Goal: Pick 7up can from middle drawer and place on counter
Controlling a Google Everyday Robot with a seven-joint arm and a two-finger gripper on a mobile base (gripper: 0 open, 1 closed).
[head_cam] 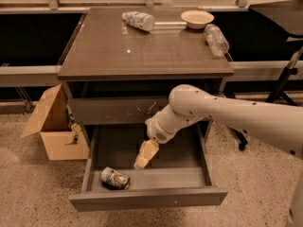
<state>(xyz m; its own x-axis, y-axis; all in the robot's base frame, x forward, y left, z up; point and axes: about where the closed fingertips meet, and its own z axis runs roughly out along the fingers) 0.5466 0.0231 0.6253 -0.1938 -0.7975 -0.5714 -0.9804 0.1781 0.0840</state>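
Observation:
The 7up can [115, 178] lies on its side in the front left corner of the open middle drawer [147, 198]. It is silvery with green and a bit of red. My gripper [144, 155] hangs from the white arm inside the drawer and points down. It sits a little right of and behind the can, apart from it. The counter [142, 51] is the glossy grey-brown top of the cabinet, above the drawer.
A white-patterned bottle [138, 20], a bowl [197, 18] and a clear plastic bottle [217, 38] lie at the back of the counter. A scratched closed drawer front [118, 110] sits above the open drawer. An open cardboard box [52, 126] stands left of the cabinet. A chair base [284, 79] stands to the right.

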